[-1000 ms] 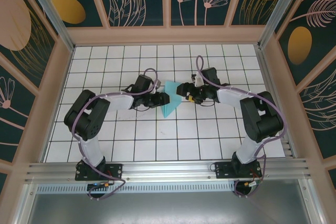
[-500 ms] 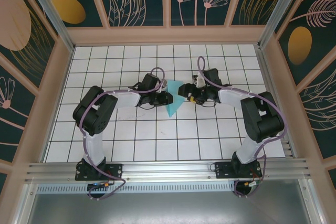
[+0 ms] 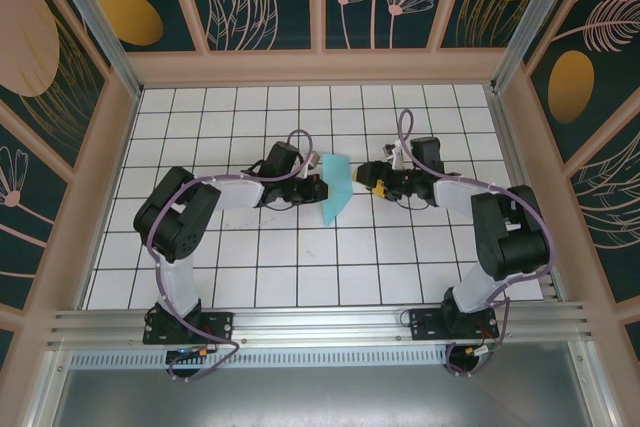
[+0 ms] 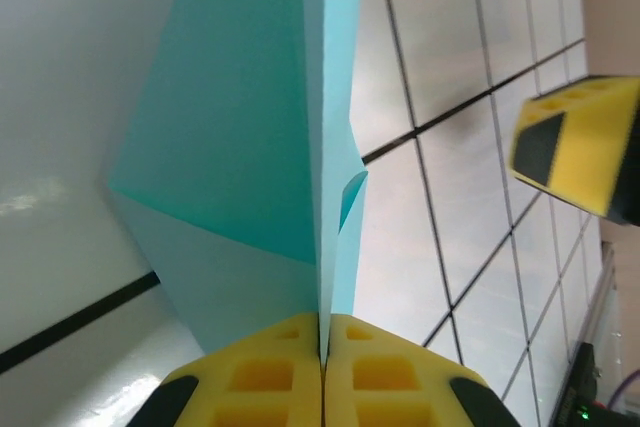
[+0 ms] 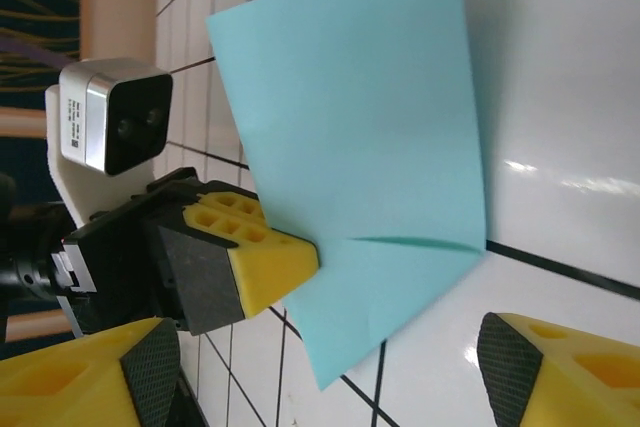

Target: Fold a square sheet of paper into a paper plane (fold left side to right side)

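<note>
The left tool [image 4: 323,372] is clamped shut on the near edge of the square sheet of paper [image 3: 334,187], its two yellow pads [image 4: 262,379] meeting with the turquoise layers pinched between them. The sheet rises from that grip at a tilt rather than lying flat, and it already carries creases, with one diagonal fold line showing near the pinched corner. It sits at the middle of the white gridded tabletop [image 3: 300,247], between the two arms. The right tool [image 3: 366,175] hangs just to the sheet's right with its jaws wide and nothing in them, close to the paper but apart from it.

The left-to-right fold appears to be under way and not yet laid down. The next move likely calls for carrying the held edge across to the right side, matching the edges squarely, then pressing the crease flat; thin paper may buckle or slip.

No brand, label or readable writing shows on paper or walls, though the camera on the left arm bears a small printed label.
</note>
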Motion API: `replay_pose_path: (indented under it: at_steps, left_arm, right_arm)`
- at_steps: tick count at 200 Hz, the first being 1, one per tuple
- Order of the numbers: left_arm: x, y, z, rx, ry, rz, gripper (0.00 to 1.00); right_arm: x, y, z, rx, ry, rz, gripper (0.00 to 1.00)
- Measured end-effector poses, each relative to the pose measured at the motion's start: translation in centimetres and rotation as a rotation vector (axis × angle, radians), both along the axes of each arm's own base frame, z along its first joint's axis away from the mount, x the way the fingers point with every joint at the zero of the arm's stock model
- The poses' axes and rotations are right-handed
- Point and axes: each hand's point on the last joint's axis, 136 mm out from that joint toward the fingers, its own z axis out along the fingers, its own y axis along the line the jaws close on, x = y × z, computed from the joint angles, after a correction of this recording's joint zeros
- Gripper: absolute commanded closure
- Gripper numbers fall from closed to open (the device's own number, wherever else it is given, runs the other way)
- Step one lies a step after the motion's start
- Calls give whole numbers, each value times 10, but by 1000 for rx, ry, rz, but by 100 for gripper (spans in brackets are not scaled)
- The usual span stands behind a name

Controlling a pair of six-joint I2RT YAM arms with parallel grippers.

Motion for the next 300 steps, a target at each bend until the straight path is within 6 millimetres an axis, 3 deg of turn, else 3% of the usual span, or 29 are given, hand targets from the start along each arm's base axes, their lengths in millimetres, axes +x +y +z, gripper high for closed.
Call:
replay_pose_path:
  at_steps: [50, 79, 122, 157, 185, 224, 300]
  left_arm:
    - [-14, -2, 28, -86, -43, -43, 96]
    - [-20, -4, 38, -132, -47, -65, 97]
    - [-25, -6, 40, -159, -41, -81, 97]
    - [-26, -6, 41, -176, -34, -78, 97]
    - [-26, -8, 38, -196, -20, -75, 97]
    - [-27, -8, 19, -187, 31, -60, 97]
    - [-31, -8, -7, -190, 94, -51, 94]
  right_arm:
    - [8, 9, -14, 52, -39, 74, 21]
    - [10, 16, -5, 113, -96, 120, 23]
    - [11, 22, 2, 180, -128, 162, 37]
    - [10, 23, 3, 191, -127, 169, 54]
    - [9, 22, 0, 183, -111, 167, 67]
    - [7, 20, -10, 152, -81, 155, 83]
    - [-2, 15, -34, 53, 31, 102, 85]
